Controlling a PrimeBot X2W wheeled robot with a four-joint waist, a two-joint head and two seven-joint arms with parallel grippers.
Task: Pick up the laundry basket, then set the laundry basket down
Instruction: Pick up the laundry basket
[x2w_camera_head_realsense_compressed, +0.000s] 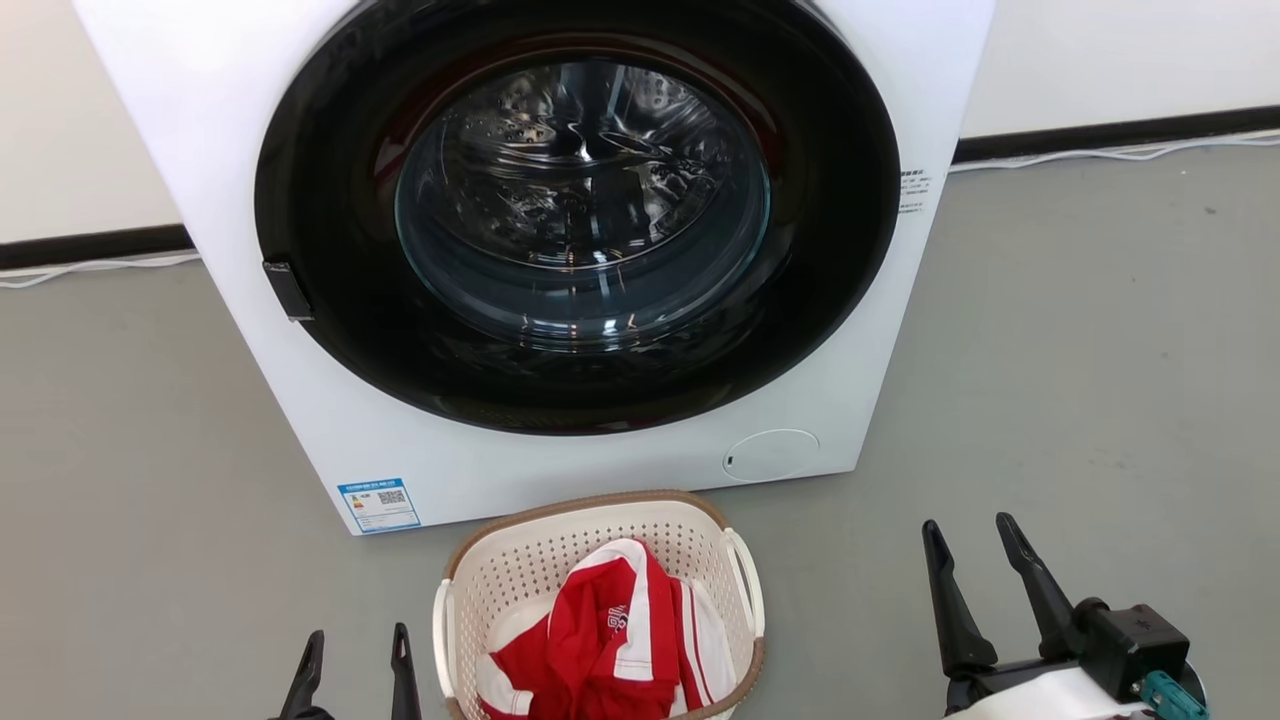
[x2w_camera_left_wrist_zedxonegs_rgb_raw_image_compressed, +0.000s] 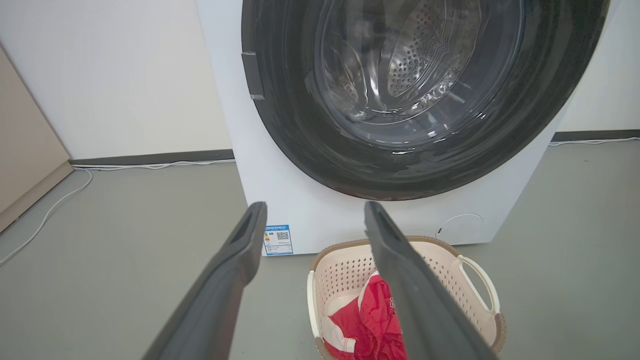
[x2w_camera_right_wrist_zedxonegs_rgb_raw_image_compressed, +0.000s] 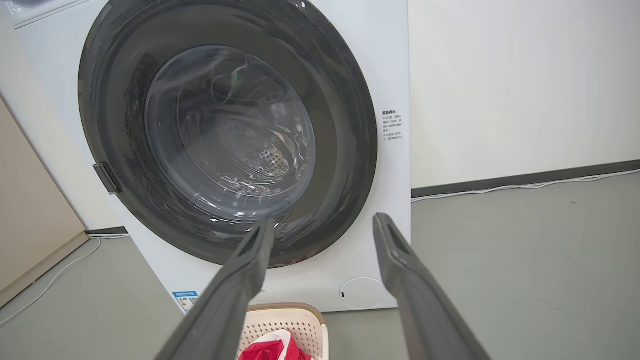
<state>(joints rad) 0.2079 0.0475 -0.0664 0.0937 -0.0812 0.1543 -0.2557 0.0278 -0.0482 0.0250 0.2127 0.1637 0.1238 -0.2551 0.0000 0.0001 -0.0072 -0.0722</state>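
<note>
Above open floor (x2w_camera_head_realsense_compressed: 1050, 350) flanking the laundry basket (x2w_camera_head_realsense_compressed: 560, 552), left tool (x2w_camera_head_realsense_compressed: 359, 633) and right tool (x2w_camera_head_realsense_compressed: 967, 522) gape.

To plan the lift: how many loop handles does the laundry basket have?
2: the left handle and the right handle, on opposite sides of the laundry basket.

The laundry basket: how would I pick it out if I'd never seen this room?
Find the white front-loading washing machine with the round dark door. On the grey floor before it sits a small cream perforated plastic basket, brown-rimmed with white loop handles, holding a red-and-white garment.
</note>
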